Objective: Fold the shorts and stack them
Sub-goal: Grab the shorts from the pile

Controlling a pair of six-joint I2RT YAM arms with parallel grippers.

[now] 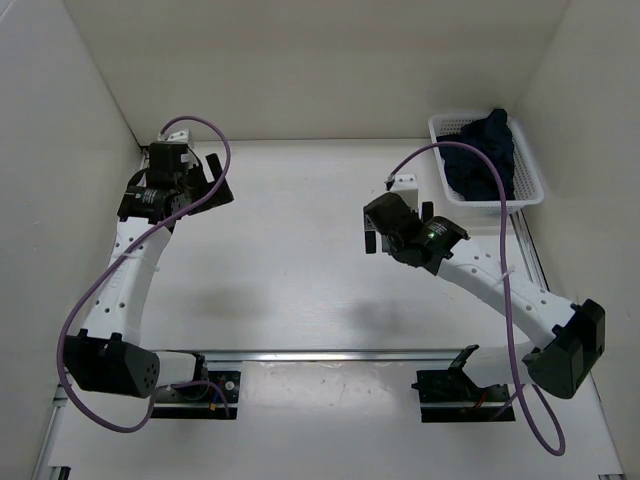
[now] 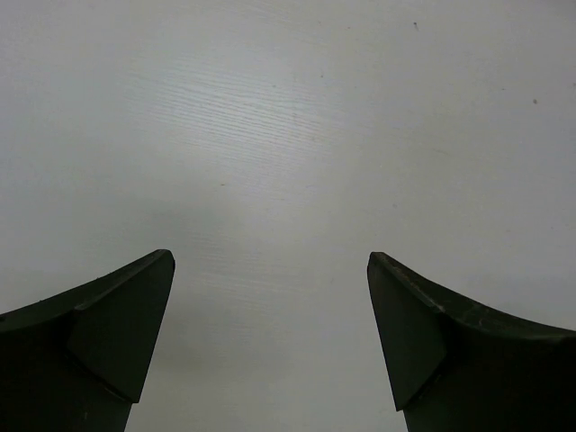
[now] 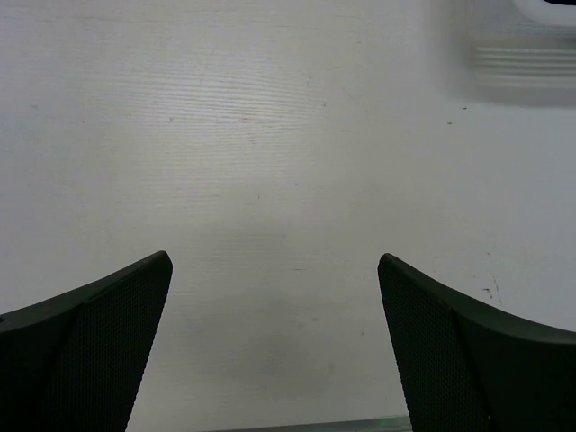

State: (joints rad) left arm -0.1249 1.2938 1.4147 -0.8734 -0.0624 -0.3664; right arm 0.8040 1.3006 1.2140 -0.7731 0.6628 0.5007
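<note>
The table lies bare beneath both of my tools. In each wrist view there is nothing between the fingers but its white surface. The white basket sits ahead of my right gripper and off to its right, near but not touching. It is well apart from my left gripper, far across to that gripper's right. The shorts are bunched inside the basket, heaped toward its far end and spilling a little over the rim. Both grippers hang with their jaws spread apart, and neither holds anything.

I see three ways this could go wrong.
- The basket looks light. If I pinch the fabric and pull sideways rather than up, the basket may drag or tip with it.
- The shorts are crumpled, so I may grab one layer or one leg. They would then come out twisted, which makes a clean fold harder.
- My right arm's purple cable arcs toward the basket, and a reach in could catch it on the rim.

By my count there is one table, one basket, one pair of shorts, two grippers and two purple cables.
</note>
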